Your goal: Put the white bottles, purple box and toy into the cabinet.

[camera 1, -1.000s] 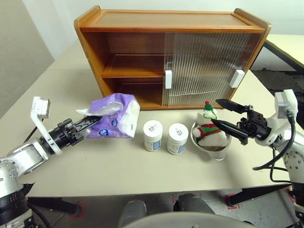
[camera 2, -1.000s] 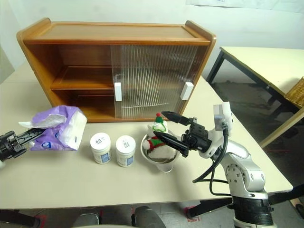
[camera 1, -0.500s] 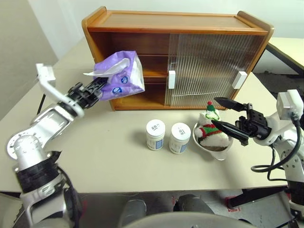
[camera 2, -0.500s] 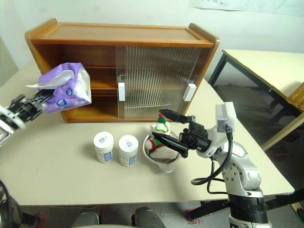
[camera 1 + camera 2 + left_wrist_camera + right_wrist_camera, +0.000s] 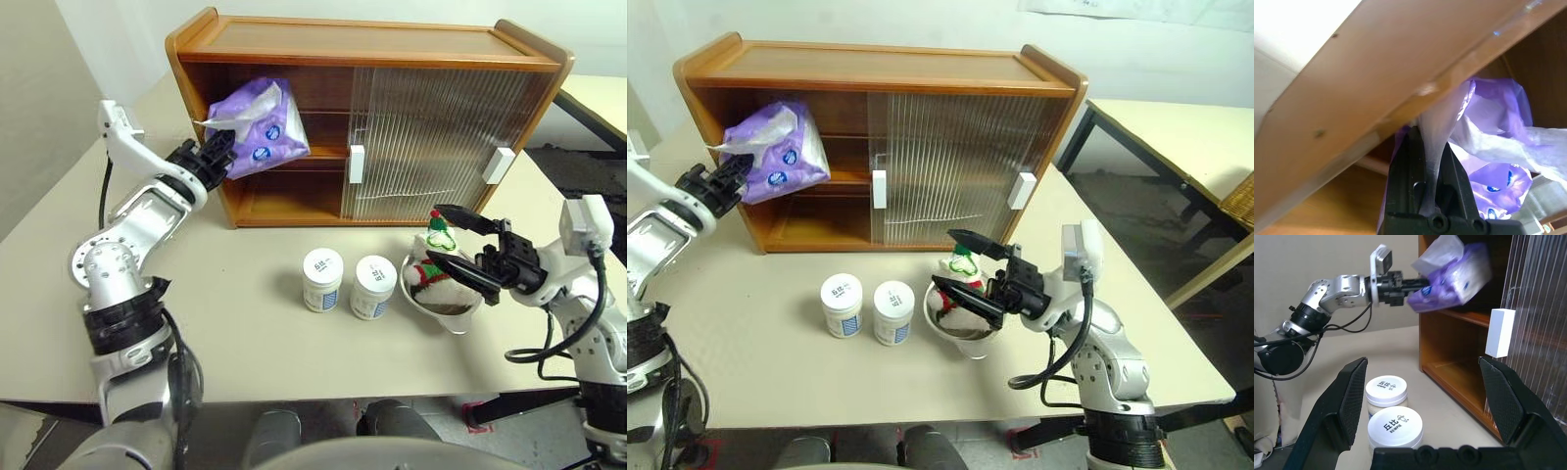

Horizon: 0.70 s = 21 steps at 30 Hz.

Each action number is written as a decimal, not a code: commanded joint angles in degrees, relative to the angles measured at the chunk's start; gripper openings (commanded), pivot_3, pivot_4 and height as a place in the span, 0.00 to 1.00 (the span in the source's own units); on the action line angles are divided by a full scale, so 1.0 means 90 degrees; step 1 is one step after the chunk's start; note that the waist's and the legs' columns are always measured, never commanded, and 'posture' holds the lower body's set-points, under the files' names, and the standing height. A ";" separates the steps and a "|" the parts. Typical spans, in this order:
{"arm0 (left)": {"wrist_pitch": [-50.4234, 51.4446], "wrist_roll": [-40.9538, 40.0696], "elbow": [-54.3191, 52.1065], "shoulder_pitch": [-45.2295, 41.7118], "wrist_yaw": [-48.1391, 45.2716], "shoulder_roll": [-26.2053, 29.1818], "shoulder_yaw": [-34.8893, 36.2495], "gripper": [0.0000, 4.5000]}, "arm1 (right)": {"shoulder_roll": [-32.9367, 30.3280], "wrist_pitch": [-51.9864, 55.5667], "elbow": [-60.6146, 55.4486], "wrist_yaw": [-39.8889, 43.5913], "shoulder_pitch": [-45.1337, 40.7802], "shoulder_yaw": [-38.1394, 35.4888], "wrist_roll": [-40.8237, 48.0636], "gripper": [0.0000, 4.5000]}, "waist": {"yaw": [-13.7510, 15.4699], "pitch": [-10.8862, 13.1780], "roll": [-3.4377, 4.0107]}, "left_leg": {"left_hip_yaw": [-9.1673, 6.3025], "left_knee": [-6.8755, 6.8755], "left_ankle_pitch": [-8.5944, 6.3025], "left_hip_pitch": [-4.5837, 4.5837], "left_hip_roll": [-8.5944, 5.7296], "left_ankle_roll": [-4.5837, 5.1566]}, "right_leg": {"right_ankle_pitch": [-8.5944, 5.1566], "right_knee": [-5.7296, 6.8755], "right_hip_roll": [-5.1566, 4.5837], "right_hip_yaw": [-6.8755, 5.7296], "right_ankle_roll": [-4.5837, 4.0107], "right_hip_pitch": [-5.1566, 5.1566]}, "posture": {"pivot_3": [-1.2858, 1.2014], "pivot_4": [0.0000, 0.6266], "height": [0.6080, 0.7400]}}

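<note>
Left gripper (image 5: 217, 155) clamped on purple box (image 5: 257, 129), box raised at open left side of cabinet (image 5: 367, 59), level with upper shelf, long axis pointing inward. Right gripper (image 5: 458, 247) jaws wide, above toy (image 5: 431, 264), holding nothing. White bottles (image 5: 345, 282) on table, between arms.

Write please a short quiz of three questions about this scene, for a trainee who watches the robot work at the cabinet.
1. True or false: the left gripper is shut on the purple box.
2. Multiple choice: where is the toy? A) on the cabinet's middle shelf B) in the metal bowl on the table C) held in the right gripper
3. How many white bottles stand on the table, and are they upright?

Key
1. True; it holds the box up at the cabinet's open left side.
2. B; the right gripper is open, with the toy in the bowl below it.
3. Two, both upright, side by side.
</note>
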 commanded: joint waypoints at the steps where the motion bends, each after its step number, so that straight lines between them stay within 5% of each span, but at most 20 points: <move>1: -0.0169 0.0211 0.0137 -0.0179 0.0193 -0.0254 -0.0194 0.00 | 0.0019 -0.0067 -0.0013 -0.0043 -0.0022 0.0091 -0.0106 1.00 | -0.0001 0.0000 0.0000 | 0.0000 0.0000 -0.0002 -0.0001 0.0000 0.0004 | 0.0002 -0.0011 0.0000 0.0000 0.0000 0.0002 | 0.48 0.00 1.00; 17: -0.1163 0.1328 0.1166 -0.1109 0.0329 -0.1061 -0.0317 0.00 | 0.0105 -0.0163 0.0158 -0.0077 -0.0132 0.0174 -0.0221 1.00 | 0.0007 0.0004 -0.0006 | 0.0000 0.0003 -0.0006 -0.0003 0.0000 0.0010 | 0.0048 -0.0056 -0.0003 0.0007 0.0009 0.0022 | 0.48 0.00 1.00; 18: -0.1184 0.1367 0.1211 -0.1152 0.0310 -0.1081 -0.0324 0.15 | 0.0108 -0.0166 0.0159 -0.0082 -0.0134 0.0176 -0.0226 1.00 | 0.0017 0.0005 -0.0007 | 0.0000 0.0003 -0.0005 -0.0002 0.0000 0.0010 | 0.0049 -0.0055 -0.0003 0.0007 0.0008 0.0022 | 0.48 0.00 1.00; 21: -0.1225 0.1447 0.1272 -0.1208 0.0219 -0.1129 -0.0324 0.34 | 0.0116 -0.0181 0.0159 -0.0084 -0.0127 0.0178 -0.0235 1.00 | 0.0039 0.0006 -0.0009 | 0.0000 0.0005 -0.0005 -0.0002 0.0000 0.0011 | 0.0049 -0.0056 -0.0003 0.0007 0.0003 0.0023 | 0.48 0.00 1.00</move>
